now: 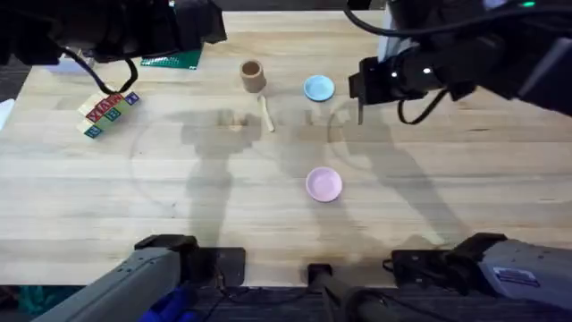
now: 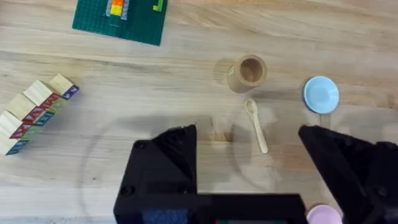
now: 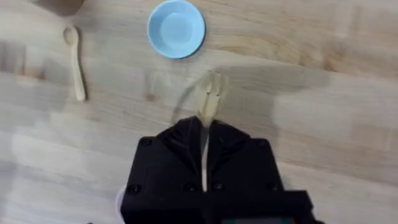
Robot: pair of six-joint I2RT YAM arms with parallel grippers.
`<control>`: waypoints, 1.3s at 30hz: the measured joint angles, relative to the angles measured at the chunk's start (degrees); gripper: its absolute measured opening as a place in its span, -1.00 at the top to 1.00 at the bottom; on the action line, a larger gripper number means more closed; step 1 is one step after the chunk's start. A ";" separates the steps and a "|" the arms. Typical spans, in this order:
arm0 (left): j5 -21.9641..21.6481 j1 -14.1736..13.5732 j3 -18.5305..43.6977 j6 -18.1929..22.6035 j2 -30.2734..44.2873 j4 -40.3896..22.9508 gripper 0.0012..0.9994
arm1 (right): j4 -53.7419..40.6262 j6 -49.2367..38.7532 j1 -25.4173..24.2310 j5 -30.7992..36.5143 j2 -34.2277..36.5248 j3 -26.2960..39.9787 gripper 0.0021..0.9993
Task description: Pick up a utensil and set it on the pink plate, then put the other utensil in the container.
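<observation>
While my right gripper [image 3: 204,134] pinches the fork [image 3: 210,102], it's lifted for carrying.
Left gripper [image 2: 249,158] fingers spread, ready above the spoon [image 2: 256,125] near the table's far edge.

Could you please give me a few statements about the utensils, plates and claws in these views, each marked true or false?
1. The right claw is shut on the fork. True.
2. The spoon is inside the container. False: it lies on the table beside the container.
3. The pink plate has nothing on it. True.
4. The left claw grips the spoon. False: its fingers are open and hold nothing.
5. The fork rests on the blue plate. False: it is held in the right claw, apart from that plate.
</observation>
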 joint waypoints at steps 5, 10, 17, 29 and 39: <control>0.00 0.00 0.00 0.00 0.00 0.00 -0.99 | -2.90 -9.24 0.52 -0.13 -3.79 0.04 0.94; 0.00 0.00 0.00 0.00 0.02 0.00 -0.99 | -8.34 -20.90 3.24 -4.75 -6.07 0.15 0.94; 0.00 0.00 0.00 0.00 0.02 0.00 -0.99 | -12.93 -29.32 6.84 -12.69 -5.66 0.17 0.94; 0.00 0.00 0.00 0.00 0.01 0.00 -0.99 | -8.11 -33.44 11.67 -15.99 -2.78 -5.22 0.94; 0.00 0.00 0.00 0.00 0.00 0.00 -0.99 | 0.32 -34.69 14.79 -17.23 -2.79 -12.78 0.94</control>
